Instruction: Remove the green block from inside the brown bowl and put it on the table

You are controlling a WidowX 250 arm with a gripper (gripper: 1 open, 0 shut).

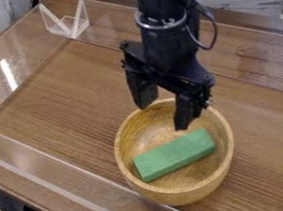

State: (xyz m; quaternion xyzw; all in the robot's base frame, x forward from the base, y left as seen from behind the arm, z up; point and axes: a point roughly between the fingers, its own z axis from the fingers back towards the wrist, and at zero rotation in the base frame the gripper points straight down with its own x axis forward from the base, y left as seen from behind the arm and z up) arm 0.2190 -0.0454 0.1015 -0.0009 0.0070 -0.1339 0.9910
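The green block [174, 157] lies flat inside the brown bowl [142, 178], slanting across its bottom. The bowl rests on the wood-grain table [49, 102], toward the near right. My black gripper [166, 106] points straight down over the bowl's far rim, just above and behind the block. Its two fingers stand wide apart with nothing between them. One fingertip [186, 118] hangs over the bowl's inside, the other sits just outside the far left rim. Neither touches the block.
Low clear plastic walls [32, 160] edge the table on the near left and far sides. A small clear stand [63, 21] sits at the far left corner. Bare wood lies left of the bowl and behind it.
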